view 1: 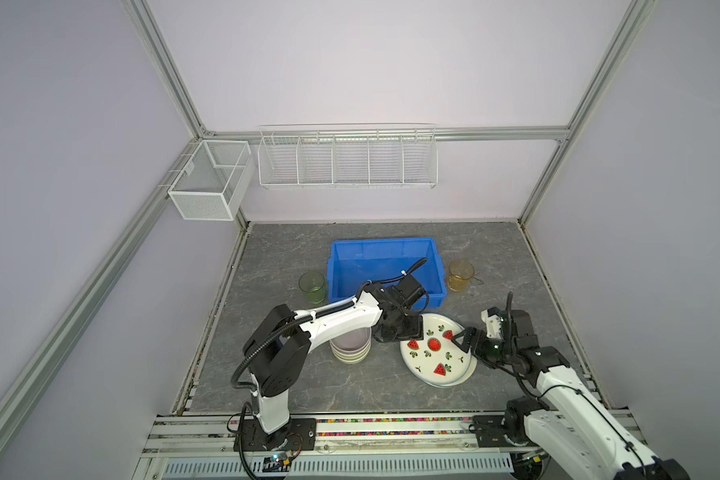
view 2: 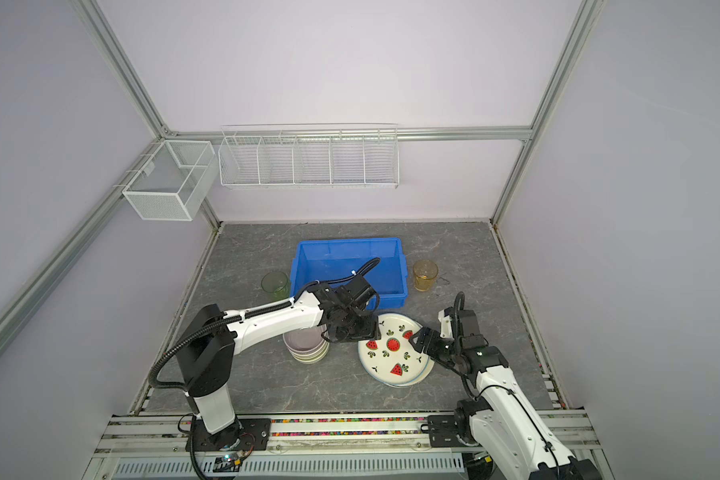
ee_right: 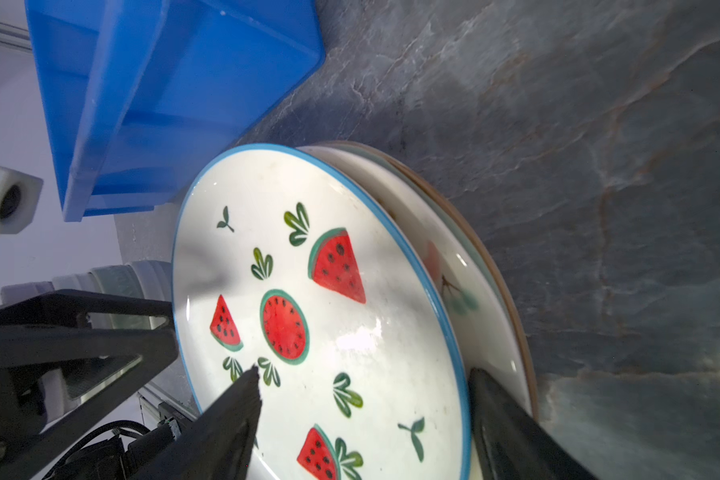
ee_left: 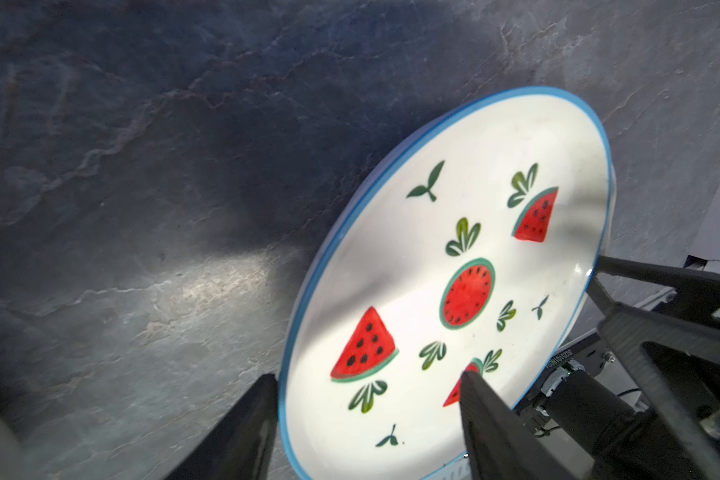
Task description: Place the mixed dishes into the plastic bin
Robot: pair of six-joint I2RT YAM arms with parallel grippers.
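Note:
The watermelon-print plate (view 1: 431, 351) (view 2: 393, 351) tops a stack of plates (ee_right: 466, 257), tilted off the ones beneath. My left gripper (ee_left: 368, 376) (view 1: 408, 332) is open at its far-left rim, one finger outside the rim and one over the plate's face. My right gripper (ee_right: 364, 372) (view 1: 460, 338) is open across the right rim, one finger over the face and one beyond the blue edge, above the lower plate. The blue plastic bin (view 1: 371, 266) (view 2: 341, 266) (ee_right: 163, 83) stands empty behind. Stacked bowls (view 1: 350, 349), lilac on top, lie under my left arm.
A green cup (view 1: 312, 286) stands left of the bin and an amber cup (view 1: 460, 275) right of it. White wire baskets (view 1: 348, 160) (view 1: 208, 183) hang on the back wall and left frame. Metal rails run along the table's front edge.

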